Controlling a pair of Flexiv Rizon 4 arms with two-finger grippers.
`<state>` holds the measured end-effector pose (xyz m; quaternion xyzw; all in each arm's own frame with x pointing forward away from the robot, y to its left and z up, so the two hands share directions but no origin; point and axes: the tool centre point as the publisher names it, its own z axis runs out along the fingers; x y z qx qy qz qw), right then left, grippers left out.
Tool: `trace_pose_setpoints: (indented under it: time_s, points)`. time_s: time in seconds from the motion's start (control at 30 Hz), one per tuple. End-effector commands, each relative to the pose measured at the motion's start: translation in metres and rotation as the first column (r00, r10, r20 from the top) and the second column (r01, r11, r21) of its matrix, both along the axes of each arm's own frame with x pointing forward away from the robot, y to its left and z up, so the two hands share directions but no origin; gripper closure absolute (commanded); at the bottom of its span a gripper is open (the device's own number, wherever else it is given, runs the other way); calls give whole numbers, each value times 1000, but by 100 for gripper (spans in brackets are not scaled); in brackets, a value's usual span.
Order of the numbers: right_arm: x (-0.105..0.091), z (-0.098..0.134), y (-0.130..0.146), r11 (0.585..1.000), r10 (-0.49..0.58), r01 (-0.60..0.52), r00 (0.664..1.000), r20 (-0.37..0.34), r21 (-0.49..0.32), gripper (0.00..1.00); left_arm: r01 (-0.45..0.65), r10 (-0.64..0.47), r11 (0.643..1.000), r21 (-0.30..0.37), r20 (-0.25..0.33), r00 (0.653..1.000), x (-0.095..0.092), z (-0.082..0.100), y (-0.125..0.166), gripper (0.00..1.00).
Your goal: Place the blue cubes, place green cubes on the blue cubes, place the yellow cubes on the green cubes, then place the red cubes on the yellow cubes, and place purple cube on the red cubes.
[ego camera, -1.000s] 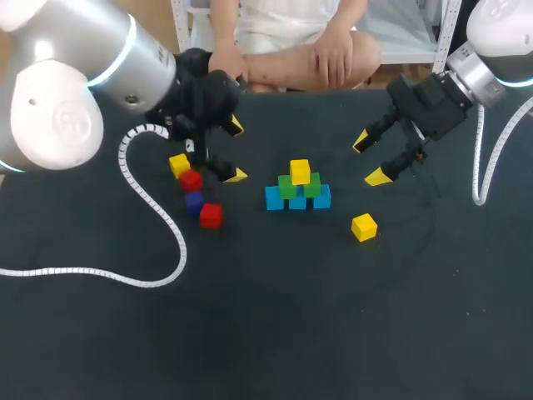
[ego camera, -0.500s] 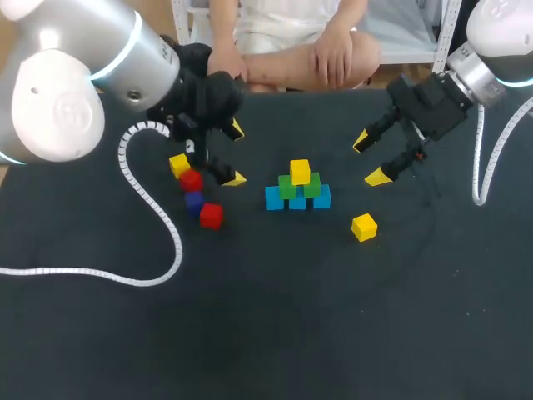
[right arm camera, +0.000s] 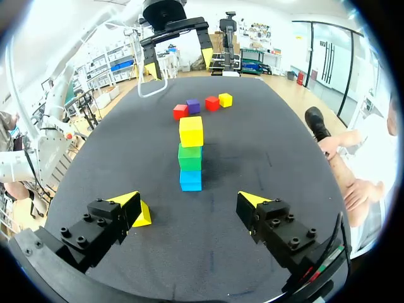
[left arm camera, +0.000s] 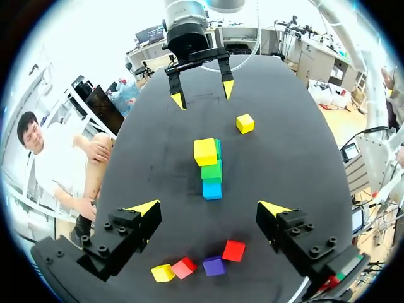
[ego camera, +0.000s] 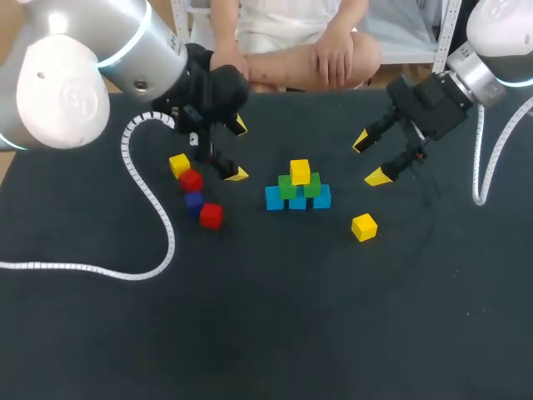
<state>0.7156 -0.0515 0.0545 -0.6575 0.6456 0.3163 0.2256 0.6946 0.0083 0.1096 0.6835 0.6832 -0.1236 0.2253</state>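
Dark table [ego camera: 291,317], left pincer [ego camera: 238,150] spread near red cube [ego camera: 191,180]; right pincer [ego camera: 368,159] spread

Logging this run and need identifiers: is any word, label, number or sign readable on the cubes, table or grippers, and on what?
None readable.
The stacked cubes, the loose cubes and the lone yellow cube have plain faces.
The table shows no print.
No marking can be made out on the left gripper or right gripper.
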Motion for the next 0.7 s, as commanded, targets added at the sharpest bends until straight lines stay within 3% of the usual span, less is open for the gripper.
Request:
trace_pose_setpoints:
  time_s: [0.03, 0.3, 0.5, 0.7]
  points:
    - [-1, 0, 0, 1000, -2, 2, 1000, 2, 0, 0, 1, -1, 1000, 4, -3, 1000, 2, 0, -1, 0]
    - [-10, -2, 3, 999, 14, -14, 1000, 4, -37, 0, 1, -1, 1000, 4, -3, 1000, 2, 0, -1, 0]
    - [-20, -4, -4, 988, 11, -10, 1000, 6, -156, 0, 1, -1, 1000, 4, -3, 1000, 2, 0, -1, 0]
    - [-31, -5, -16, 976, 20, -19, 1000, 2, -219, 0, 1, -1, 1000, 4, -3, 1000, 2, 0, -1, 0]
